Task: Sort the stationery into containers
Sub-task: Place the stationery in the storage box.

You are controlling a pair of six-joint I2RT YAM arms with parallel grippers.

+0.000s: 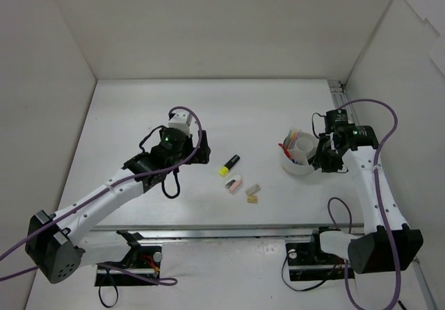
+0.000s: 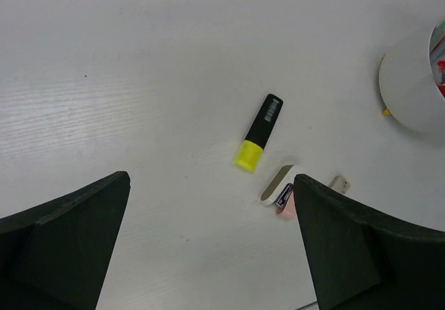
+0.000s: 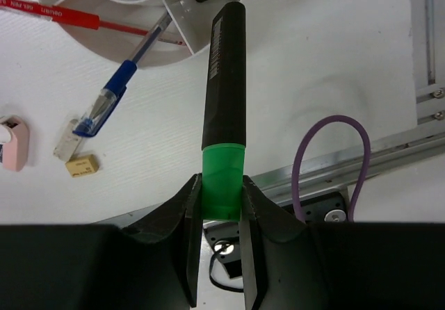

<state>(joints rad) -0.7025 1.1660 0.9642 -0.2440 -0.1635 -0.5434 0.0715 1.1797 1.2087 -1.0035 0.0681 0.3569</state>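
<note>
Two grippers: right gripper (image 3: 221, 192) clamped on green highlighter (image 3: 224, 101) at tub (image 1: 297, 167) rim; left gripper (image 2: 212, 179) spread wide, left of tub, above yellow highlighter (image 2: 259, 131).

Two erasers (image 1: 234, 183); one stapler; two pens (image 3: 111, 94); two highlighters (image 3: 224, 80), perhaps a third; one tub (image 1: 299, 165).

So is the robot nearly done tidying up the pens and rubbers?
Partly. A red pen and blue pen already sit in the tub. The right end effector grips a green highlighter beside it. The yellow highlighter, pink stapler, grey eraser and tan eraser wait on the table.
</note>
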